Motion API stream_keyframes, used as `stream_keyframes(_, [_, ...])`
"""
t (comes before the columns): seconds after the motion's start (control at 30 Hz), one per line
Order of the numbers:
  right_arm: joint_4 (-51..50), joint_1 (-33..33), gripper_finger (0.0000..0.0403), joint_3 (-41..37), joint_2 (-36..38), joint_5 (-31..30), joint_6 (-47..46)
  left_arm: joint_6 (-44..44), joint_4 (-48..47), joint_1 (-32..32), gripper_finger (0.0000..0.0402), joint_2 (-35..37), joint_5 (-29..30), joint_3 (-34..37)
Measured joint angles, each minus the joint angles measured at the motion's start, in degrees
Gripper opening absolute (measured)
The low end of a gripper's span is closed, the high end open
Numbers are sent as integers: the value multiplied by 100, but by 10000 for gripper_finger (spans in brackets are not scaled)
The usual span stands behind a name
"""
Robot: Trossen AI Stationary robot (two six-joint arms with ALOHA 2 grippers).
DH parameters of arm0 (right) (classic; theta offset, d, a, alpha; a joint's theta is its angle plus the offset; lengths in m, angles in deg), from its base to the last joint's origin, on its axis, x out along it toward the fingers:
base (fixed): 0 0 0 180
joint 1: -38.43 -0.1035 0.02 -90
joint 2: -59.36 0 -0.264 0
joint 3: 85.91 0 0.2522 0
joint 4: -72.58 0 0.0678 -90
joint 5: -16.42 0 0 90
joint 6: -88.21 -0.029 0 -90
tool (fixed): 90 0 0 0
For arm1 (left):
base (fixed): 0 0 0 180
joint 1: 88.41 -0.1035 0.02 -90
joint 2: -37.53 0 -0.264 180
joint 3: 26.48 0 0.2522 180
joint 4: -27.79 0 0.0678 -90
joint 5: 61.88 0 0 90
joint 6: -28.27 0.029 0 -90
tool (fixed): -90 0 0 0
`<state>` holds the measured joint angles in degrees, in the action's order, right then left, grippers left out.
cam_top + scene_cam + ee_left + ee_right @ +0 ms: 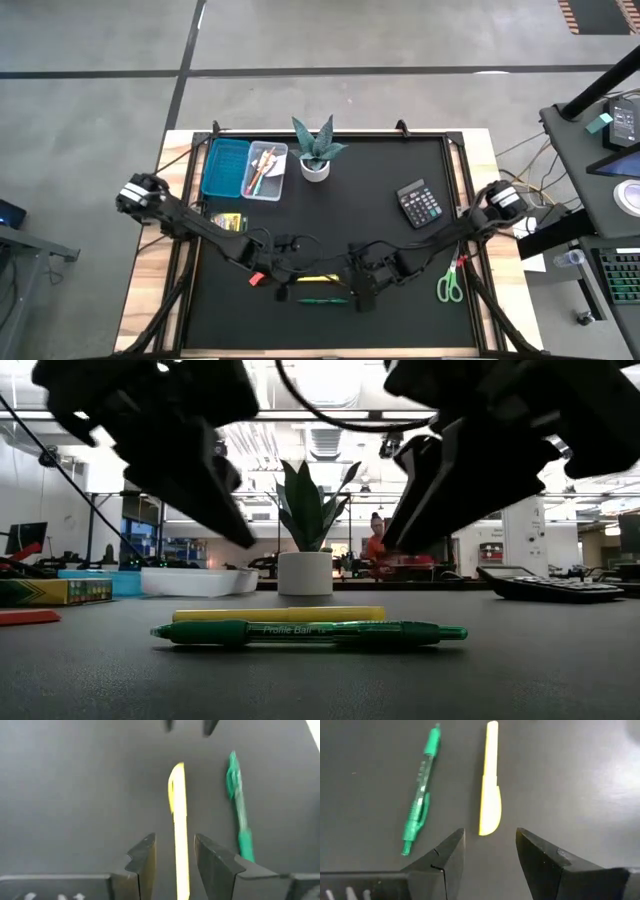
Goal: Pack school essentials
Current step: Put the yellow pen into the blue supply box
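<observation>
Yellow pen (318, 279) and green pen (322, 300) parallel, lengthwise across table

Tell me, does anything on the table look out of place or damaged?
Nothing stands out. The yellow pen and green pen lie flat, side by side and apart, with both open grippers, left gripper and right gripper, aimed at the yellow one.
</observation>
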<state>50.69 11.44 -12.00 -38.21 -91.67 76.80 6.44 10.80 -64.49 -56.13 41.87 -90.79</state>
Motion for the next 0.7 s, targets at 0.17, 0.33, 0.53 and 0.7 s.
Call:
stream_keyframes(0.17, [454,-55,166,-239,205,-205,4,470,1018,0,116,-680,8,-154])
stream_keyframes(0.33, [613,-51,166,-339,264,-224,92,569,943,-2,116,-1126,6,-288])
stream_keyframes(0.53, [632,-51,166,-353,261,-294,138,571,872,-18,116,-1216,6,-320])
stream_keyframes(0.7, [691,-51,166,-372,259,-294,136,562,604,-24,116,-1276,29,-303])
